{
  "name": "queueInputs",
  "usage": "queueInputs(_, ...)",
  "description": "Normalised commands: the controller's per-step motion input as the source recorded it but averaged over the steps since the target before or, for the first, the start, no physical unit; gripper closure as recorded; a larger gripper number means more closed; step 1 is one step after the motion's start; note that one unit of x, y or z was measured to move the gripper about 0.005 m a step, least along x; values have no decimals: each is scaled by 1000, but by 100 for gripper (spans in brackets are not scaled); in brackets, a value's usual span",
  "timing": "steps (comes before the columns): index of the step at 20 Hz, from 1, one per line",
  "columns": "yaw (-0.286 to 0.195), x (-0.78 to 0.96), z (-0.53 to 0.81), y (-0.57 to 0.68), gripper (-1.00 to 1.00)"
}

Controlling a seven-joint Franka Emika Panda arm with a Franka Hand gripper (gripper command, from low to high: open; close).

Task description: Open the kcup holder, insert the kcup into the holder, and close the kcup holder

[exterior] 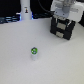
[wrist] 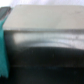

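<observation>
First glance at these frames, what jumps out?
The kcup, white with a green top, stands alone on the pale table near the middle. At the exterior view's upper right, the white arm hangs over the black kcup holder. The wrist view is blurred, mostly a dark surface; the claw's state can't be told.

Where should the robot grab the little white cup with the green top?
The kcup stands upright and alone on the white table, green top up. Probably best to come straight down from above and pinch its round white sides just under the lid, since nothing crowds it. The pincer is over at the kcup holder now.
</observation>
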Motion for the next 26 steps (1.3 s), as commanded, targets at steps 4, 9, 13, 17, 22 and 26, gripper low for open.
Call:
queueInputs(4,-33,956,233,-213,100)
queueInputs(9,-34,967,216,-243,100)
queueInputs(13,-31,986,201,-250,100)
queueInputs(17,-35,968,205,-255,100)
queueInputs(22,-29,934,187,-277,100)
queueInputs(26,-33,922,163,-295,100)
